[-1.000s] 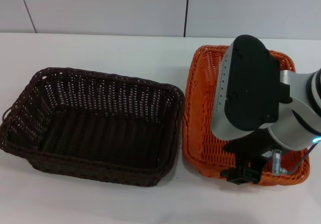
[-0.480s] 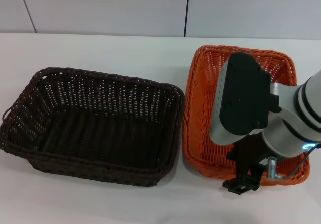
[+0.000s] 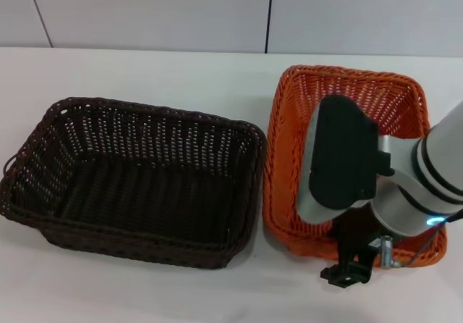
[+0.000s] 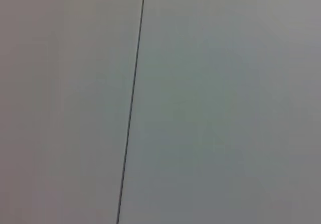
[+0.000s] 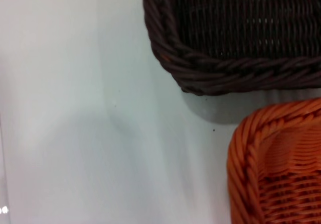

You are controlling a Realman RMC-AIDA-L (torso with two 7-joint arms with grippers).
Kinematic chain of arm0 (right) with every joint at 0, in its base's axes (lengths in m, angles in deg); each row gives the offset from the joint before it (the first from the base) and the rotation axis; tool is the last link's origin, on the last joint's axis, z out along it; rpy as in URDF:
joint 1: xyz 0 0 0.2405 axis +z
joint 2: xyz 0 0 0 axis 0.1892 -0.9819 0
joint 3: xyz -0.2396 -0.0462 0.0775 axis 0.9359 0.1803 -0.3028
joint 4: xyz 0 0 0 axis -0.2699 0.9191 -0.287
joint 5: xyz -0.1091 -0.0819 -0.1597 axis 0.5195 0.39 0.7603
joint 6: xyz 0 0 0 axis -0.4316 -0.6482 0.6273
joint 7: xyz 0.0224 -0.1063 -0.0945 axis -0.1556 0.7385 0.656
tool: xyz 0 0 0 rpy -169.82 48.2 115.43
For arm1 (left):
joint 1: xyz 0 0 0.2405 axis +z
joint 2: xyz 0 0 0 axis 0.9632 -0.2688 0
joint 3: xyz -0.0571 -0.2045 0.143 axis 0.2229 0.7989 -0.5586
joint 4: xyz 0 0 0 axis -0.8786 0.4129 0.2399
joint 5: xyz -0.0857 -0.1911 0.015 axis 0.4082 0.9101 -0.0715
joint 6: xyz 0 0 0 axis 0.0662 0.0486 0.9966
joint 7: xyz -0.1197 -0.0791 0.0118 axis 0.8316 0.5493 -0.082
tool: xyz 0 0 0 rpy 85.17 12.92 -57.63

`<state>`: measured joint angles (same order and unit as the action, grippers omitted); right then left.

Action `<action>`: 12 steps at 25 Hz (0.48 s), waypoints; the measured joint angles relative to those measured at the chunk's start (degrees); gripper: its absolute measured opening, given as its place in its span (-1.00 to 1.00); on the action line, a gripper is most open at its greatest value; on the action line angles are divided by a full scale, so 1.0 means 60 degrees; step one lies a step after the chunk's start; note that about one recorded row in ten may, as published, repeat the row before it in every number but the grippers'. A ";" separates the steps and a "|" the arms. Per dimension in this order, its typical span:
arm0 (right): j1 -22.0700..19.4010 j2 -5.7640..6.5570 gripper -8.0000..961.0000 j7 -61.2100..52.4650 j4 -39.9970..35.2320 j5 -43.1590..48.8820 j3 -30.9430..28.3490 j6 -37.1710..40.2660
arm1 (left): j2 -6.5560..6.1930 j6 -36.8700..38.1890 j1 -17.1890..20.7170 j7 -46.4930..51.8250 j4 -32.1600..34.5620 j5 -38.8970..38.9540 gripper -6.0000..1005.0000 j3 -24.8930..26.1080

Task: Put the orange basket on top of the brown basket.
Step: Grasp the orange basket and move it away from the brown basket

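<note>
Sitting flat on the white table (image 3: pixel 145 294), the bright orange rectangular woven wicker-style basket (image 3: pixel 289 149) is on the robot's right, just beside the dark chocolate-brown rectangular woven wicker-style basket (image 3: pixel 137 178); their near corners almost touch, a thin gap shows in the right wrist view. Not lifted, nothing stacked yet.

Handling, my read: empty openwork weave, so light and fairly stiff with a bit of flex in the walls. Braided rim is the obvious hold, thick and grippy. A pinch on one short side would let it tilt, so grip firm and lift level. Sloped sides should let it nest or seat on the brown rim without fuss.

Right gripper (image 3: pixel 347 271) hangs over the orange basket's near edge, the arm's big grey-and-black body covering much of the basket's inside. Fingers show below the arm, partly open, but can't tell whether they touch the rim.

Left gripper not visible; its wrist camera sees only a plain wall panel, so the arm is parked away from the work.

Versus a second ago: right arm has pulled back toward the robot and dropped lower, exposing more of the orange basket's far wall. Both baskets unmoved.
</note>
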<state>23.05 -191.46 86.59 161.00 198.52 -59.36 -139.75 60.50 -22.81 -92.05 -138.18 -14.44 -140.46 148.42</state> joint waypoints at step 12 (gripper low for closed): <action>-0.0068 -0.0001 -0.28 0.0026 0.0437 0.0738 0.0240 0.0035 | -0.0066 -0.0015 0.0070 0.0000 -0.0007 0.0042 0.04 0.0000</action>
<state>22.64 -191.47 86.75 163.62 202.95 -57.91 -139.54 60.11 -22.90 -91.63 -138.18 -14.48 -140.21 148.42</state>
